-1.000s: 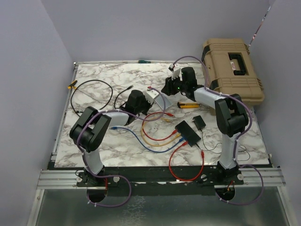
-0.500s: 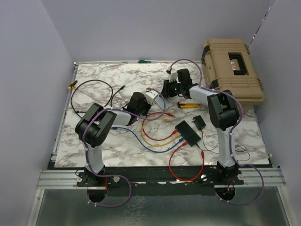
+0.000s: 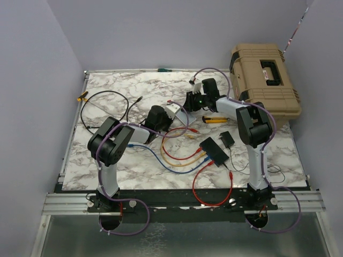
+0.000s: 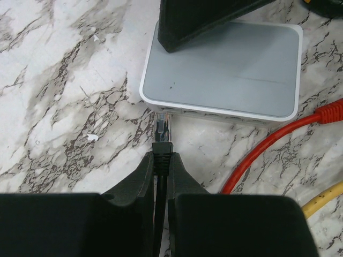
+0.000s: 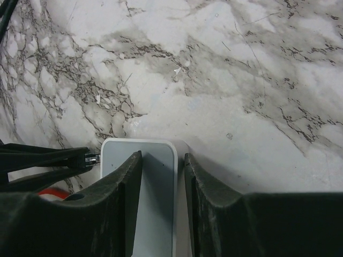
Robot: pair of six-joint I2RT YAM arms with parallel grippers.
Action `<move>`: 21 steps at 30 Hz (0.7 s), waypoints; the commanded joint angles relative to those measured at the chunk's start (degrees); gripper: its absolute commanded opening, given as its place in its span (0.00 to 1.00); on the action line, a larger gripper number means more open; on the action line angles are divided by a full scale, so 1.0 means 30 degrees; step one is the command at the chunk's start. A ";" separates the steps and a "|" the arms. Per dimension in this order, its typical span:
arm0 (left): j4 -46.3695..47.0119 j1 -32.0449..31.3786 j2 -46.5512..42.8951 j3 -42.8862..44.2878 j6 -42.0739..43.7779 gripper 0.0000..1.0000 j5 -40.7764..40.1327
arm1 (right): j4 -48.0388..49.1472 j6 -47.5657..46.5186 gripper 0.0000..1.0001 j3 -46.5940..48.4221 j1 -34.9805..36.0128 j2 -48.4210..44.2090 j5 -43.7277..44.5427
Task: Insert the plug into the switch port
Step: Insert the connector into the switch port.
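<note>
My left gripper point(image 4: 162, 158) is shut on a black cable plug point(image 4: 162, 131). The plug's clear tip sits just in front of the side edge of a small grey-white box point(image 4: 225, 75), close to it; I cannot tell if they touch. My right gripper point(image 5: 163, 158) is open over the same box point(image 5: 158, 209), one finger above its top and the other beside its edge. The switch point(image 3: 214, 151) is the grey-white box, not the flat black box nearer the front, with red, yellow and blue cables in its sockets. Both grippers are at the switch.
A tan hard case point(image 3: 264, 79) stands at the back right. A small black adapter point(image 3: 227, 139) lies beside the flat black box, and a yellow tool point(image 3: 216, 120) behind it. A red cable point(image 4: 278, 136) runs next to the grey-white box. A black cable loop point(image 3: 104, 107) lies at the left.
Both arms' elbows swung inward over the first half second. The left gripper edged the plug closer to the grey-white box. Almost nothing has moved since.
</note>
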 commanded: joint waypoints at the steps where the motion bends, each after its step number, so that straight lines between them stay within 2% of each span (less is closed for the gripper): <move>1: 0.0753 0.0017 0.0475 -0.0303 0.0124 0.00 0.1036 | -0.0722 -0.0213 0.37 0.0077 0.0077 0.0602 -0.0744; 16: 0.1555 -0.0242 0.0425 -0.0522 0.0029 0.00 0.0583 | -0.0853 -0.0319 0.37 0.0077 0.0083 0.0572 -0.0759; 21: 0.1884 -0.0385 0.0525 -0.0594 -0.0226 0.00 0.0152 | -0.0677 -0.0566 0.37 -0.0245 0.0058 0.0475 -0.1716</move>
